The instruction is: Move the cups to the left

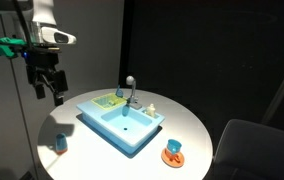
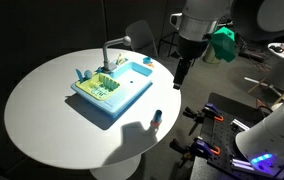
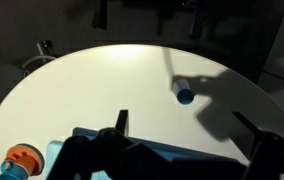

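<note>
One cup (image 3: 185, 95) stands alone on the surface (image 3: 92, 85) in the wrist view; an exterior view shows the claw (image 1: 50, 94) aloft, spread wide, empty.

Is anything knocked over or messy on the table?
No, nothing looks wrong. The toy sink sits flat in the middle of the table. One blue cup stands on the orange saucer, the other cup alone on the table; both seem upright. No spills show. The gripper hangs open, holding nothing.
</note>
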Motion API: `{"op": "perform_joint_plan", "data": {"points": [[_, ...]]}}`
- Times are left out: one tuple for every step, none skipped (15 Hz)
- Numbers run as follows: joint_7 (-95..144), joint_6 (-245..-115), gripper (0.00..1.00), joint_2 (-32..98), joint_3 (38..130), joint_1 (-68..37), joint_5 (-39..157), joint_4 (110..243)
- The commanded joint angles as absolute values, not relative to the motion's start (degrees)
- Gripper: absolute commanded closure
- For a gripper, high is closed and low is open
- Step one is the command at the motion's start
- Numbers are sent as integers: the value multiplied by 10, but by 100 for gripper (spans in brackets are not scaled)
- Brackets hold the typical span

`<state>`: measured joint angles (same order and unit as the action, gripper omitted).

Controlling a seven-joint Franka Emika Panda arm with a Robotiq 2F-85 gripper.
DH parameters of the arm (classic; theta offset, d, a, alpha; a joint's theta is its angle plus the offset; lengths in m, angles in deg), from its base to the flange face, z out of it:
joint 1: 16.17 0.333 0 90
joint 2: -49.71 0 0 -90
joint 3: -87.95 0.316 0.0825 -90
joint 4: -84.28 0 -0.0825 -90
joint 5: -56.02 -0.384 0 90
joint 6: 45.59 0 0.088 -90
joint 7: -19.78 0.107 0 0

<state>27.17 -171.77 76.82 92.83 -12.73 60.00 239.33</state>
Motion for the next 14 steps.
{"op": "perform_joint_plan", "data": {"points": [[288,-1652,0,824,916,-154,596,2379],[285,-1638,0,832,910,-162,596,2371],[280,-1624,0,839,904,-169,595,2362],[270,-1609,0,842,895,-172,590,2351],[257,-1595,0,846,886,-173,585,2342],[250,-1585,0,849,879,-173,582,2334],[243,-1579,0,851,872,-172,578,2327],[233,-1572,0,853,865,-169,570,2321],[228,-1570,0,855,862,-169,567,2317],[225,-1568,0,856,861,-170,564,2314],[224,-1567,0,858,860,-172,563,2313],[226,-1565,0,860,861,-173,563,2313],[238,-1584,0,852,870,-175,570,2323],[238,-1583,0,853,869,-175,569,2322]]}}
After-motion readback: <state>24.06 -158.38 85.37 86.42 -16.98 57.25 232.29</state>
